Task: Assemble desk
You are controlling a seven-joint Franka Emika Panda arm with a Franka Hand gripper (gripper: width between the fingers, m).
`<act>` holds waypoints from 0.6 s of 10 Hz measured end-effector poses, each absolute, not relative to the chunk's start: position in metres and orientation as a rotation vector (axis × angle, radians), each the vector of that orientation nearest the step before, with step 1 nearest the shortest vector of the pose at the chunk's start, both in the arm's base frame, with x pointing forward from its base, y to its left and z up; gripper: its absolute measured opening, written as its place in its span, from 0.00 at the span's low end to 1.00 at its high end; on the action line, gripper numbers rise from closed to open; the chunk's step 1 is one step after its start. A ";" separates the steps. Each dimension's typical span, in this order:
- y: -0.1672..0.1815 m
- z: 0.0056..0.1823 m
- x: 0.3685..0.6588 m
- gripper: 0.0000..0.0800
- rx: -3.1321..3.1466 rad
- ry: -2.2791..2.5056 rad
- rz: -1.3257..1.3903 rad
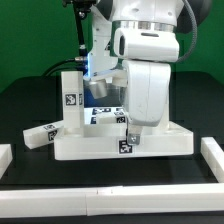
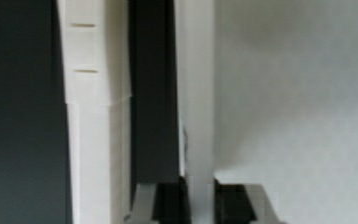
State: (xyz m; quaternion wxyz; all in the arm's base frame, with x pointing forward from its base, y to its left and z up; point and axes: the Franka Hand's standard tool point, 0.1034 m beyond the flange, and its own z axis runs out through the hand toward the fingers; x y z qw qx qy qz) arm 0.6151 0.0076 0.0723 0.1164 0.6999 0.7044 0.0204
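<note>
Bulky white robot arm at centre of exterior view, reaching down over black table.

Desk top held up off table at mid-scene, under the arm, raised rim up, black-and-white tag on its near wall.

Long front border bar across the near edge of table, apart from desk top. Shorter side border bar at exterior view's right.

Upright leg standing at desk top's corner on exterior view's left, tag facing camera. Touching the desk top or just beside it: cannot tell.

Lying leg flat on table, further to exterior view's left, near that same corner.

Gripper low at desk top's near side, mostly hidden by the wrist in exterior view.

Wrist view: gripper nearly closed, dark fingers pressed on both faces of thin white rim of desk top. Grip looks firm, no gap visible.

Beside it, across a dark gap, a white bar with two small notches; which part it is, unclear.
</note>
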 end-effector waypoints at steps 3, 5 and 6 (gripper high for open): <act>0.040 0.052 0.644 0.06 2.141 1.973 0.092; 0.035 0.044 0.640 0.07 2.099 1.950 0.144; 0.032 0.043 0.636 0.07 2.131 1.936 0.120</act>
